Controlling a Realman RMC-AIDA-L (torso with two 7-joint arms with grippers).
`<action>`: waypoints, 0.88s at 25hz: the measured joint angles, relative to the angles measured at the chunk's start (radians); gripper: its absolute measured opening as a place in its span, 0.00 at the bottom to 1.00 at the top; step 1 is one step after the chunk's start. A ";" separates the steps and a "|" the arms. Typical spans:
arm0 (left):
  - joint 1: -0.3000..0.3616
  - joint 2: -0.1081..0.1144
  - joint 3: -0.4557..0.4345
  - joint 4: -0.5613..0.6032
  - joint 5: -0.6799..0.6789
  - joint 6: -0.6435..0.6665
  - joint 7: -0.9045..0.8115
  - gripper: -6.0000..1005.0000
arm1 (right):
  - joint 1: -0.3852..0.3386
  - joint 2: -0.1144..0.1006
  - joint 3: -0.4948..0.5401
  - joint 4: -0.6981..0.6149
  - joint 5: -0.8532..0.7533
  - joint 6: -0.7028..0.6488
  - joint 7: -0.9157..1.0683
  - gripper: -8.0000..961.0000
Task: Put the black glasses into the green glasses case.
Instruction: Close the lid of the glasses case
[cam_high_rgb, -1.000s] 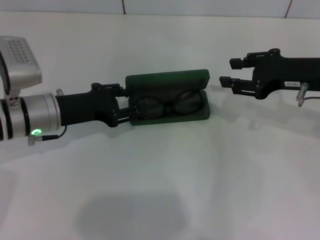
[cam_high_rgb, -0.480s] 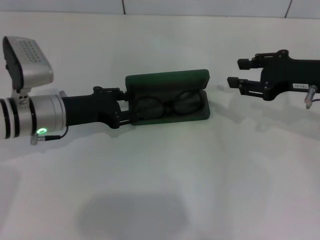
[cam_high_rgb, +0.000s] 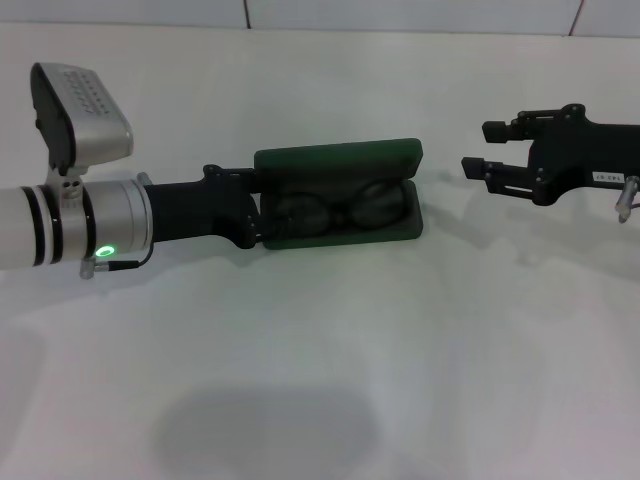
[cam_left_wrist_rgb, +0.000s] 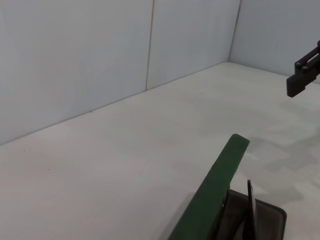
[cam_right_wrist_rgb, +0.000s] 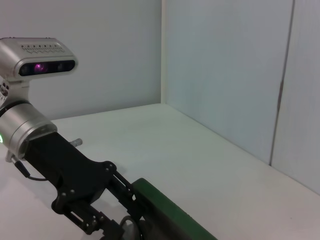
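Note:
The green glasses case (cam_high_rgb: 340, 160) lies open mid-table, its lid standing up along the far side. The black glasses (cam_high_rgb: 340, 210) lie inside its tray, lenses side by side. My left gripper (cam_high_rgb: 262, 212) reaches in at the case's left end, right at the glasses' left lens. In the left wrist view the lid edge (cam_left_wrist_rgb: 215, 190) and a bit of the black frame (cam_left_wrist_rgb: 250, 200) show. My right gripper (cam_high_rgb: 485, 148) hovers open and holds nothing, to the right of the case and apart from it.
White tabletop all around, with a white wall along the far edge (cam_high_rgb: 400, 15). The left arm's silver wrist and camera housing (cam_high_rgb: 80, 100) sit left of the case. The right wrist view shows that arm (cam_right_wrist_rgb: 65, 170) and the case lid (cam_right_wrist_rgb: 170, 215).
The right gripper has drawn back to the right, away from the case. The left arm has slid a little to the right, and the case has shifted slightly with it.

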 joint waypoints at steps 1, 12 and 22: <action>0.000 0.000 0.000 0.000 0.000 0.000 0.001 0.48 | 0.000 0.000 0.000 0.000 0.000 0.000 0.000 0.51; -0.010 0.003 0.000 0.000 0.027 -0.001 0.003 0.47 | 0.000 0.000 0.009 0.000 -0.003 -0.001 -0.010 0.51; -0.020 0.002 0.000 0.000 0.037 0.006 0.011 0.36 | 0.001 0.000 0.012 0.000 -0.006 -0.001 -0.010 0.51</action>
